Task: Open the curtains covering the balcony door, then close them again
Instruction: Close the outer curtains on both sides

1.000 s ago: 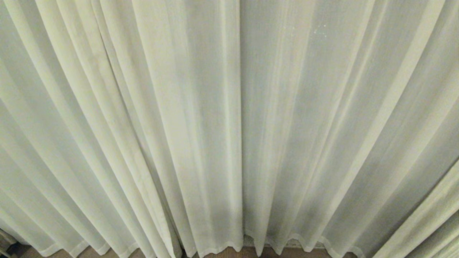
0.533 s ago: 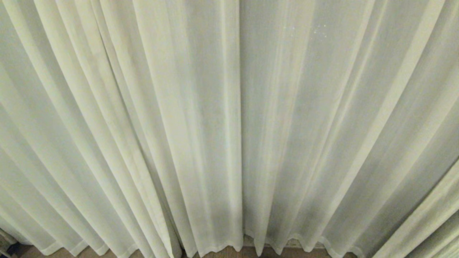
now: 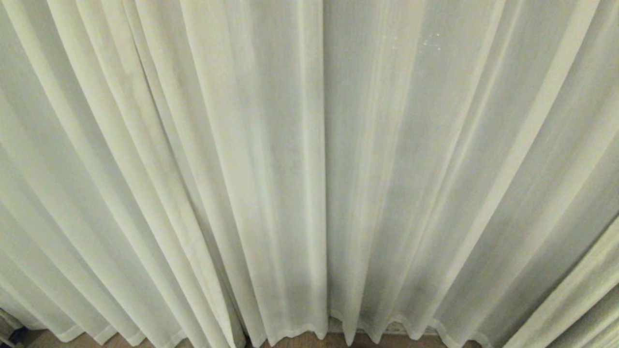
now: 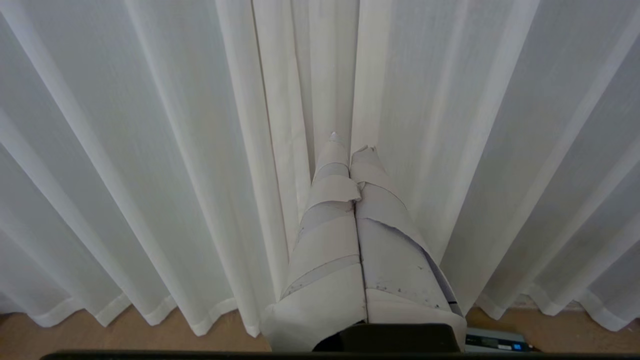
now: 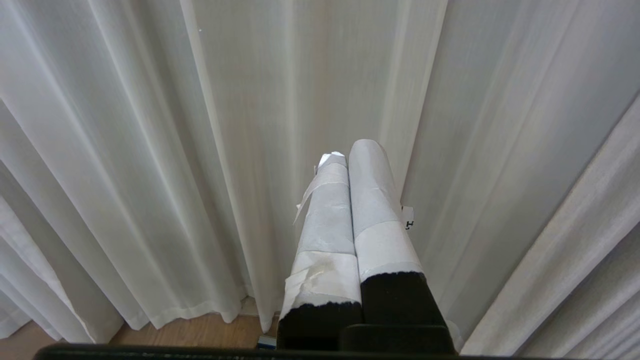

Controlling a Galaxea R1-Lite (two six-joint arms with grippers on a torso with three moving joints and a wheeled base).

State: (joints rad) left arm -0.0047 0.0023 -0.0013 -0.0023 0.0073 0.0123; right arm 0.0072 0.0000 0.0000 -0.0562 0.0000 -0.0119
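Left gripper (image 4: 350, 142) jaws pressed together, tape-wrapped, right gripper (image 5: 350, 150) likewise, jaws together, holding nothing

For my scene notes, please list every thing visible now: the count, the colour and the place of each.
curtains: two panels, cream-white, drawn shut across the whole head view, meeting near its middle.
floor: one strip, light brown wood, under the wavy hem.
small device: one, grey with blue, on the floor beside the hem.
left gripper: one, wrapped in pale tape, shut, empty, pointing at the curtains.
right gripper: one, black under white tape, shut, empty, pointing at the curtains.
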